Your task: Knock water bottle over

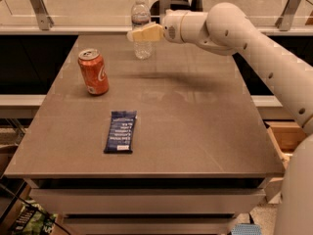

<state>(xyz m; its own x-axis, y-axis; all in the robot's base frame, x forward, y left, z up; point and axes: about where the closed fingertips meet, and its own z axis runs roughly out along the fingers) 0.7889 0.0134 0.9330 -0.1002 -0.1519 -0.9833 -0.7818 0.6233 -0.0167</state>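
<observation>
The water bottle (141,18) stands upright near the table's far edge, clear and ribbed with a white cap and a white-blue label band. My gripper (135,34) reaches in from the right, and its cream fingertips lie across the bottle's middle, in front of it. The arm stretches over the table's far right side.
An orange soda can (93,71) stands upright on the left of the grey table (195,131). A dark blue snack bar (121,131) lies flat near the table's front middle. A railing with glass panels runs behind the table. A box sits on the floor at right.
</observation>
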